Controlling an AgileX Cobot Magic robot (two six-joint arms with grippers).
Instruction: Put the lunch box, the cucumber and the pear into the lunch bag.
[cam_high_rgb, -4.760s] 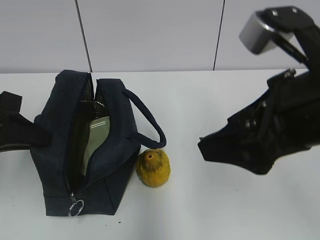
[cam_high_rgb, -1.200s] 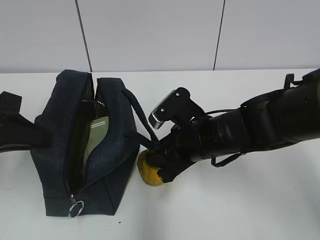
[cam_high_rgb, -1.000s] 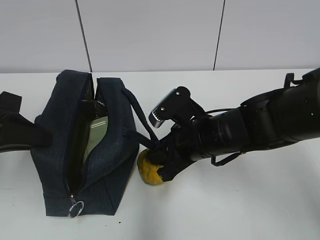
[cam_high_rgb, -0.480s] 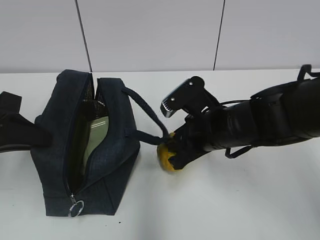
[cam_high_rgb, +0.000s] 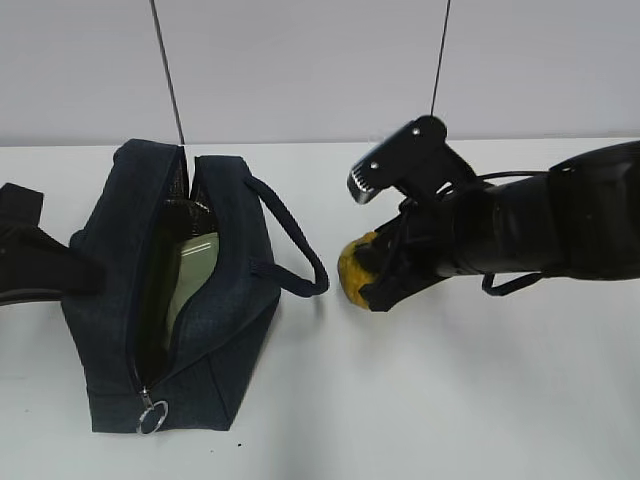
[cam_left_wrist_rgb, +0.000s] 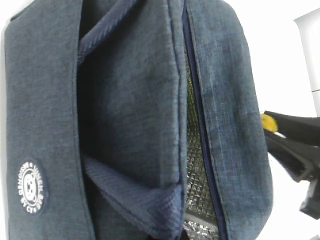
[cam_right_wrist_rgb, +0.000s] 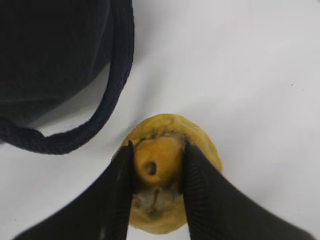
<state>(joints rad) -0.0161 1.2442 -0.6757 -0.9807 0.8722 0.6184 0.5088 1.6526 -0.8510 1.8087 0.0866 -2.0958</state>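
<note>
Clamping the pear (cam_right_wrist_rgb: 165, 200) – right jaws – beside the lunch bag (cam_high_rgb: 110, 290); left jaws shut.

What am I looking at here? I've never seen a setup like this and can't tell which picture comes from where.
It is a robot with two arms on a white table. One picture comes from a camera in front; the other two come from cameras on the wrists. The right gripper has its black fingers closed on the stem end of a yellow pear, beside the open navy lunch bag. A lunch box with a pale green lid lies inside the bag. The left wrist camera shows mostly the bag's fabric and silvery lining up close; no cucumber is visible.
</note>
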